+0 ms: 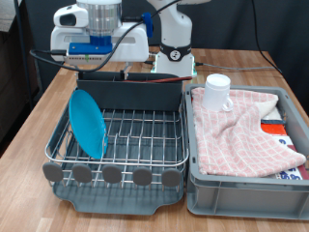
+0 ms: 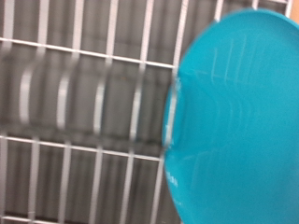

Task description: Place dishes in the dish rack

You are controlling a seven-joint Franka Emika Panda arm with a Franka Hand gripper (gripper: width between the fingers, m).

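Observation:
The light-blue plate stands on edge in the dish rack, leaning at the exterior view's left side of the wire grid. It fills much of the wrist view, blurred, over the rack's wires. My gripper hangs above the rack's tall grey compartment, apart from the plate; its fingers do not show in the wrist view. The white mug stands on the pink-and-white checked cloth at the exterior view's right. The wooden spoon lies across the top of the rack's tall grey compartment.
The cloth lies in a grey plastic bin right beside the rack. Both stand on a wooden table. The robot's base is behind the rack. Round grey knobs line the rack's near edge.

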